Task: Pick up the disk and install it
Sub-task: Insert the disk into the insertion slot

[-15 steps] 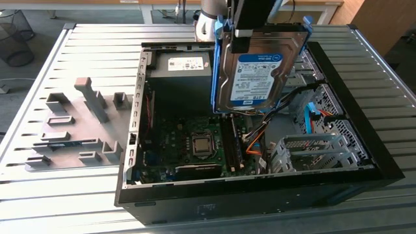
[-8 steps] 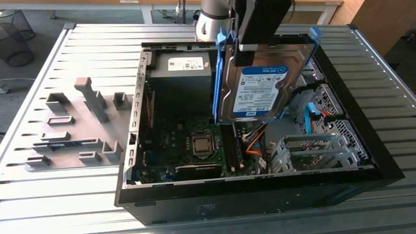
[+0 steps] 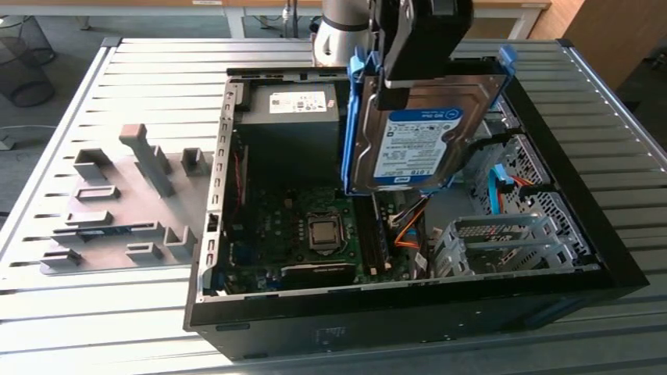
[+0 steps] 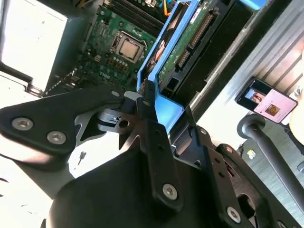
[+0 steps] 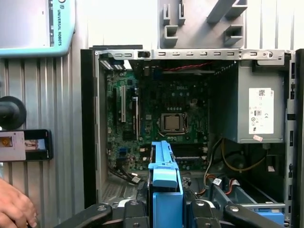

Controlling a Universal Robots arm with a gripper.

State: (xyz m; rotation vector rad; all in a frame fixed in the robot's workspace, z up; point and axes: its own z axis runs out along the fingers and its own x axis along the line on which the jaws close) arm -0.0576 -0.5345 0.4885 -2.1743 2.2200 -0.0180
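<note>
Above the open case at mid-desk, the disk hangs upright in the air, jaws clamped on its top edge. Carrying seems the step in hand. Seating it likely calls for squaring its blue rails with the bay.

A white-and-blue label carrying black print and a barcode covers the face of the disk, seen in the exterior view. In the first wrist view, a white sticker with codes and small print sits on the grey power supply box. Small white lettering is stamped on the green motherboard above the processor socket. Dark vertical lettering runs along the arm's teal-edged housing.
</note>
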